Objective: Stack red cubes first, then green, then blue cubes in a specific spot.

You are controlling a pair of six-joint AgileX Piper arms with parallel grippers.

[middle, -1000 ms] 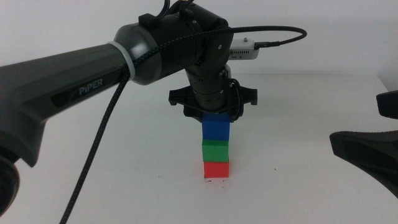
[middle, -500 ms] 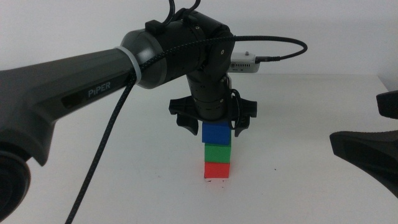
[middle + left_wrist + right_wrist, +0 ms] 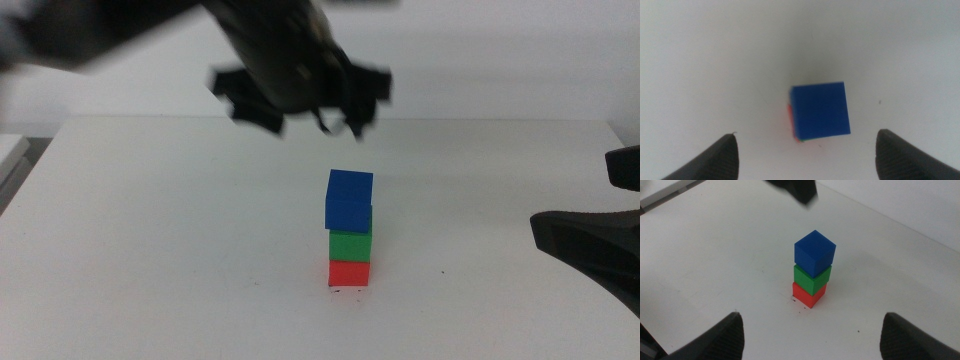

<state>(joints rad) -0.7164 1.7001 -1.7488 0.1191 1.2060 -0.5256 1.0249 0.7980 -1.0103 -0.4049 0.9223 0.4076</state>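
Upper left of the middle view: left gripper [image 3: 300,105], blurred, raised well above the stack, jaws spread wide and empty. Centre frame: red cube [image 3: 349,272] resting on the white table [image 3: 150,230] over tiny black specks [image 3: 347,291], green cube [image 3: 350,244] on top of it, blue cube [image 3: 349,199] topmost, sitting slightly askew. Far right edge: right gripper [image 3: 810,335], well apart from the stack, jaws parted, holding nothing.
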